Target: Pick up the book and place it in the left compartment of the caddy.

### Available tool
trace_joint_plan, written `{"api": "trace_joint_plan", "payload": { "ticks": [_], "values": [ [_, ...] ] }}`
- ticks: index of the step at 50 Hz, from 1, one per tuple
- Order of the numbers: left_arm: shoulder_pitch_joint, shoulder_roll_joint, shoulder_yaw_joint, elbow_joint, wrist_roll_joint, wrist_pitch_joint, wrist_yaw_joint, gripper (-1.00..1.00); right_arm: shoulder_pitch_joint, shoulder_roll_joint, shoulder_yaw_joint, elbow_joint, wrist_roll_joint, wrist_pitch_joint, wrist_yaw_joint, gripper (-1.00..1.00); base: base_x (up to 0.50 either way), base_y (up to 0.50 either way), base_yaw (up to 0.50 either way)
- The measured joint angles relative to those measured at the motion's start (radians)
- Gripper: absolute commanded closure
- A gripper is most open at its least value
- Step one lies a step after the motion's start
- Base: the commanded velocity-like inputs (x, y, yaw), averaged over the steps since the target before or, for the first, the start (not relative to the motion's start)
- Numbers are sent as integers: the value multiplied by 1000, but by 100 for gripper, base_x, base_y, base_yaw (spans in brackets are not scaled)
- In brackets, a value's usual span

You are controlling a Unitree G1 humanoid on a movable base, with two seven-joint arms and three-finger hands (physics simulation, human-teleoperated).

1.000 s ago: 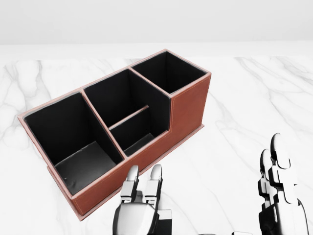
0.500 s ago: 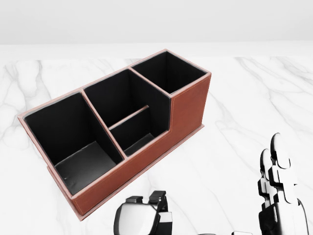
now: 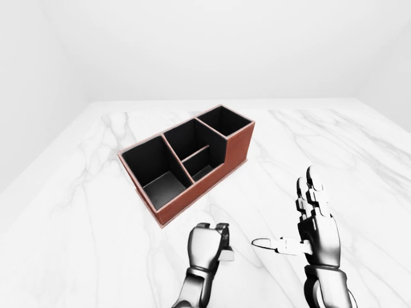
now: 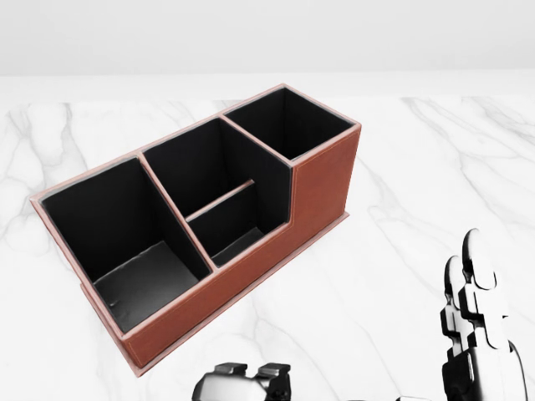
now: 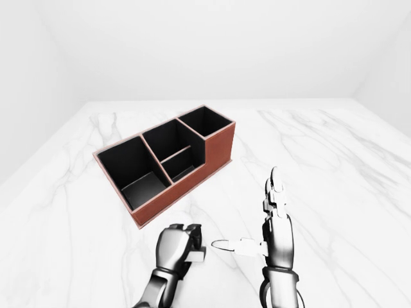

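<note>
The caddy (image 4: pixel 322 180) is brown leather with black insides and lies diagonally on the white marble table (image 3: pixel 96 212). Its large left compartment (image 4: pixel 146 284) is empty, as are the others. No book shows in any view. My left hand (image 3: pixel 209 240) hovers just below the caddy's near corner, fingers curled into a fist with nothing seen inside it. In the head view only its knuckles (image 4: pixel 242 376) peek in at the bottom edge. My right hand (image 3: pixel 292 218) stands upright to the right, fingers straight up, thumb pointing left, holding nothing.
The marble tabletop (image 5: pixel 334 167) stretches wide on all sides of the caddy. White walls (image 3: pixel 205 45) close the room beyond the table's top edge and to the left.
My left hand's fingers have curled from stretched-out into a fist, and the hand has sunk towards the bottom edge of the head view. The right hand and the caddy have not moved.
</note>
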Motion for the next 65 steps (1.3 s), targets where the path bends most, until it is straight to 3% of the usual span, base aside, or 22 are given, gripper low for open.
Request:
{"api": "trace_joint_plan", "payload": {
  "ticks": [9,19,40,47,65],
  "values": [
    [99,84,-84,-219,-51,0,0,100,0,0,-1,0,1,0,1,-100,0,0,0],
    [157,148,-131,-385,-76,0,0,100,-7,0,-1,3,-1,0,2,-100,0,0,0],
    [232,228,-108,-714,-148,0,0,100,-16,0,0,12,-1,0,2,-100,0,0,0],
    [214,213,-56,-804,-162,0,0,100,-18,1,-2,15,0,0,1,-100,0,0,0],
    [117,107,112,-873,-164,0,-12,100,-23,1,-3,19,-1,0,1,-100,0,0,0]
  ]
}}
